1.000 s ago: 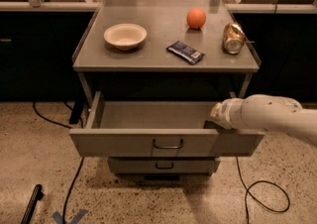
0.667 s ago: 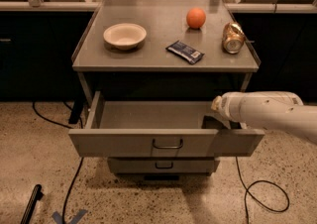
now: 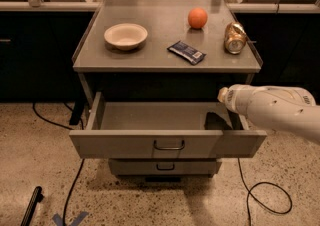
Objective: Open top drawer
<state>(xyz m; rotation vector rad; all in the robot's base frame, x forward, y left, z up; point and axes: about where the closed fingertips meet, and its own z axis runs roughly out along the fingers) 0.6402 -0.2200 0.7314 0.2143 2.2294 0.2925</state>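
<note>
On the speckled floor, nearest, a black cable [image 3: 270, 201] is seen looped at the right. Above a lower drawer [image 3: 165, 166], the top drawer [image 3: 125, 143] is found drawn well out, its inside exposed and its wire handle [image 3: 169, 145] set at the centre of the front. The gripper [image 3: 226, 98], at the tip of the white arm [image 3: 280, 112], is held over the drawer's right rear corner; whether it is clenched or released cannot be told. Farther back, on the cabinet top [image 3: 150, 57], a blue packet [image 3: 186, 51], a bowl [image 3: 125, 35], a can [image 3: 235, 38] lying on its side and an orange [image 3: 197, 18] are laid out.
</note>
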